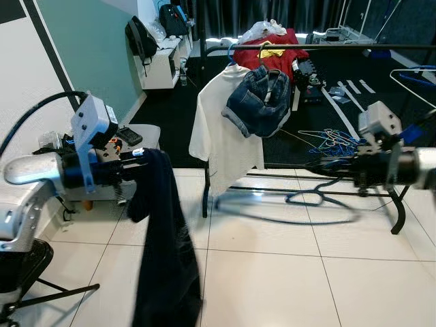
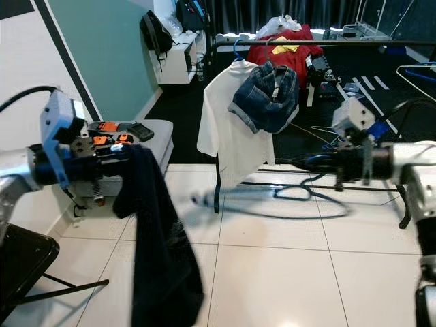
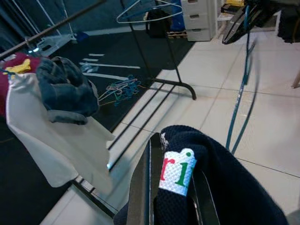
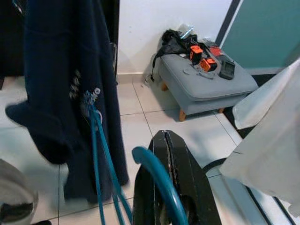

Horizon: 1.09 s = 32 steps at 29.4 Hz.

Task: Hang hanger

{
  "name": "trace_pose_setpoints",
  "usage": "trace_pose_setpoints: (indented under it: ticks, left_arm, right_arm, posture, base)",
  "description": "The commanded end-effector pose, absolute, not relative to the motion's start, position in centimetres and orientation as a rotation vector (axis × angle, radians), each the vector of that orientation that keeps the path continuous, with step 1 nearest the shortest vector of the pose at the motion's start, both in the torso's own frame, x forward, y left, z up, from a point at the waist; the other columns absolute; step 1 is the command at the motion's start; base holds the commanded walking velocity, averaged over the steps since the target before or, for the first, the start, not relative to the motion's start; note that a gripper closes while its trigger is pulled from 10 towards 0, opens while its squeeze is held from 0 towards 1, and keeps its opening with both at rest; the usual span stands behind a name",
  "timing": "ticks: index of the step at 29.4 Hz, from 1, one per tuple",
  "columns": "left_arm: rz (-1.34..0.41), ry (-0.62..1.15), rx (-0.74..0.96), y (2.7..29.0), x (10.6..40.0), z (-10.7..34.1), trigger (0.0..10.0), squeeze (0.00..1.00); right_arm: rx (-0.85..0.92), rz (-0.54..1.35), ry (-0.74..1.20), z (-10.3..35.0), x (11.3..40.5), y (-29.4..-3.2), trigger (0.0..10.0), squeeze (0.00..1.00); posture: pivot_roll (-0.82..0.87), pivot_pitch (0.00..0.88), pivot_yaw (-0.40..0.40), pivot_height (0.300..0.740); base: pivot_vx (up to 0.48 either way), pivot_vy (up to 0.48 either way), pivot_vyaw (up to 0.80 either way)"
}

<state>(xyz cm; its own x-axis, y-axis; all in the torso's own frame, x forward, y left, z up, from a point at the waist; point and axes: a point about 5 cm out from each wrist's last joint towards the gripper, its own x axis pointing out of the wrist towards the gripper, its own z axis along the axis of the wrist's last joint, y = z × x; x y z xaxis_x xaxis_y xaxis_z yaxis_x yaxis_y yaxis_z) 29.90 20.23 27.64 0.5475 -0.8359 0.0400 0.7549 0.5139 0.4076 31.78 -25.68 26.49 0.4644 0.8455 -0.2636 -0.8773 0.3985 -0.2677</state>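
Progress on the hanging looks early to middling: the dark navy garment (image 1: 163, 238) and the blue hanger (image 1: 300, 204) are each held by a separate arm, and neither has reached the clothes rail (image 1: 327, 48). Nearest the robot, at about 8 o'clock, the left gripper (image 1: 133, 160) is clamped on the garment's collar, its black fingers (image 3: 140, 187) closed around the fabric beside a white label (image 3: 177, 171) with red and green letters. The cloth hangs from that grip straight down toward the white tiled floor (image 1: 286, 272).

At about 3 o'clock, the right gripper (image 1: 327, 165) is closed on the hanger, and the right wrist view shows the teal wire curving out from between the shut fingers (image 4: 154, 187). The hanger is blurred and stretches toward 9 o'clock, low over the tiles, with its far end reaching the garment in that wrist view. Whether it has entered the neck opening cannot be told.

Beyond, at about 10 o'clock, a grey footstool (image 2: 153, 136) carries orange and black devices. At 12 o'clock, the rail stands on a black frame with a white T-shirt (image 1: 221, 129) and a bundle of denim (image 1: 262, 99) on it and a red garment (image 1: 276, 51) behind it. Spare hangers (image 1: 330, 139) lie on the dark mat behind.

What remains, by this judgement, is threading the hanger into the garment and hooking it on the rail.
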Motion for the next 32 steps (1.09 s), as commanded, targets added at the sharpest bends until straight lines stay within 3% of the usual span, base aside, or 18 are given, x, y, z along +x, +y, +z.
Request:
trace_pose_setpoints:
  ticks: [1,3,5,6,8,11,12,15,17,19,20,21,32]
  left_arm:
    - [-0.897,-0.323,0.348,20.8,30.1,28.8,0.0,0.0]
    - [-0.897,-0.323,0.348,20.8,30.1,28.8,0.0,0.0]
    - [-0.751,-0.263,0.185,20.4,30.5,24.2,0.0,0.0]
    - [-0.751,-0.263,0.185,20.4,30.5,24.2,0.0,0.0]
    - [-0.653,-0.187,0.053,19.2,29.6,19.6,0.0,0.0]
    - [-0.627,-0.164,0.023,18.6,29.0,18.2,0.0,0.0]
    - [-0.574,-0.143,-0.008,18.7,28.6,16.7,1.9,0.0]
    - [-0.536,-0.13,-0.031,18.8,28.3,15.8,1.9,0.0]
    - [-0.472,-0.041,-0.057,18.4,27.2,12.1,5.9,0.0]
    - [-0.462,-0.017,-0.063,18.2,26.9,11.2,5.9,0.0]
    - [-0.44,-0.003,-0.081,18.0,26.6,10.5,9.6,0.0]
    - [-0.386,0.03,-0.142,17.9,26.3,9.3,10.0,0.0]
    - [-0.295,0.069,-0.208,17.0,25.3,7.5,10.0,0.0]
  right_arm:
    - [-0.359,1.087,0.044,26.7,31.8,-25.1,0.0,0.0]
    - [-0.359,1.087,0.044,26.7,31.8,-25.1,0.0,0.0]
    - [-0.171,0.974,0.067,21.3,32.4,-22.5,0.0,0.0]
    - [-0.171,0.974,0.067,21.3,32.4,-22.5,0.0,0.0]
    - [-0.033,0.865,0.131,16.8,32.4,-21.0,0.0,0.0]
    - [0.004,0.829,0.155,15.5,32.3,-20.7,0.0,0.0]
    - [0.02,0.797,0.185,14.4,32.3,-21.0,0.0,0.0]
    - [0.029,0.776,0.206,13.7,32.2,-21.2,0.0,0.0]
    - [0.026,0.662,0.309,10.7,32.0,-22.2,0.0,0.0]
    - [0.024,0.629,0.34,9.8,31.7,-22.4,0.0,0.0]
    - [0.025,0.604,0.367,9.0,31.4,-22.6,0.0,0.0]
    - [0.038,0.575,0.393,8.0,30.7,-22.7,0.0,0.0]
    - [0.113,0.528,0.396,6.1,29.4,-22.3,0.0,0.0]
  posture:
    - [-0.19,0.0,0.033,0.74]
    - [-0.19,0.0,0.033,0.74]
    - [-0.17,0.0,0.033,0.74]
    - [-0.17,0.0,0.033,0.74]
    - [-0.16,0.0,0.029,0.74]
    - [-0.16,0.0,0.029,0.74]
    - [-0.15,0.0,0.021,0.74]
    - [-0.15,0.0,0.021,0.74]
    - [-0.14,0.0,0.014,0.74]
    - [-0.14,0.0,0.014,0.74]
    - [-0.14,0.0,0.012,0.74]
    - [-0.14,0.0,0.014,0.74]
    - [-0.14,0.0,0.018,0.74]
  base:
    - [0.0,0.0,0.0]
    - [0.0,0.0,0.0]
    - [0.0,0.0,0.0]
    - [0.0,0.0,0.0]
    - [0.0,0.0,0.0]
    - [0.0,0.0,0.0]
    - [0.0,0.0,0.0]
    - [0.0,0.0,0.0]
    - [0.0,0.0,0.0]
    - [0.0,0.0,0.0]
    - [0.0,0.0,0.0]
    - [0.0,0.0,0.0]
    - [0.0,0.0,0.0]
